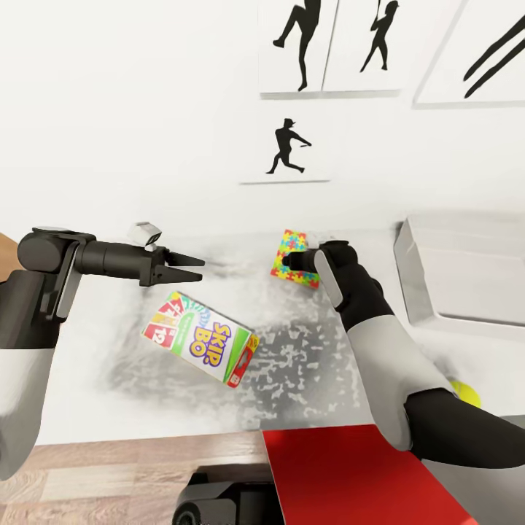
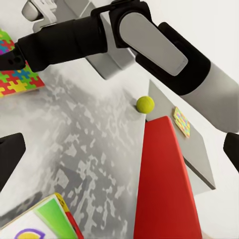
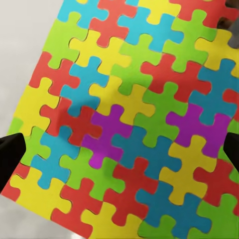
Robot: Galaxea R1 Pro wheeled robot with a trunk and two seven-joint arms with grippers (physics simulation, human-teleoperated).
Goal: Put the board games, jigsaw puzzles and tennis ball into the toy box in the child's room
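On the table lay one Skip-Bo board game, one tennis ball and one jigsaw puzzle beneath the wide-spread right gripper. The left gripper hovered parted, empty. The left wrist view revealed a second puzzle beside a red box.

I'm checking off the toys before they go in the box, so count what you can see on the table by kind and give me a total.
Board games: 1, the Skip-Bo box.
Jigsaw puzzles: 2, one under the right gripper, a second puzzle beyond the red box.
Tennis balls: 1, the tennis ball.
Total: 4 toys.
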